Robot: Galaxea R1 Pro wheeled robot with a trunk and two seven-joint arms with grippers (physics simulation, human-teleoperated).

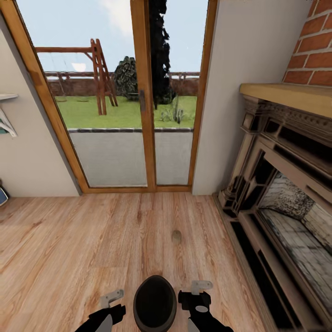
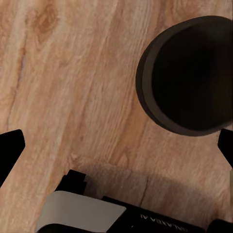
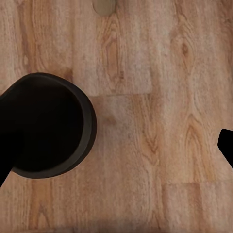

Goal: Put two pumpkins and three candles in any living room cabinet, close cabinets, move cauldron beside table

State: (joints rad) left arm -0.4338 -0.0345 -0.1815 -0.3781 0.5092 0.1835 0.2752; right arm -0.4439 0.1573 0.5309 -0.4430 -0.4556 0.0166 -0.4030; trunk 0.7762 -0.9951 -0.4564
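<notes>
- cauldron [image 1: 155, 303] sits on the wood floor [image 1: 92, 249] right in front of the bot, low centre of head cam, mouth facing up, black all over
- it's between the two grippers. left gripper [image 1: 112, 299] just beside it on one side, right gripper [image 1: 199, 290] just beside it on the other. neither looks like it's touching the pot afaict
- left wrist cam: cauldron [image 2: 187, 80] off to the side of the fingers, not between them. the two dark fingertips [image 2: 10, 145] are spread wide w/ only floor [image 2: 73, 87] in the gap, so jaws apart, nothing held
- right wrist cam: same deal, cauldron [image 3: 46, 124] next to one dark finger [image 3: 9, 145] and partly behind it, other finger way over at the far edge. floor [image 3: 160, 121] between them, so spread wide and empty too
- one candle [image 1: 176, 236] lying on the floor a bit ahead of the cauldron, small tan-ish blob. also peeks in at the edge of the right wrist cam [image 3: 104, 5]
- fireplace [image 1: 286, 184] along the right w/ brick [image 1: 313, 46] above the mantel, glass door [image 1: 138, 101] straight ahead w/ lawn + swing frame [image 1: 99, 74] outside
- beige wall [image 1: 27, 152] on the left, bit of a shelf [image 1: 7, 99] poking in
</notes>
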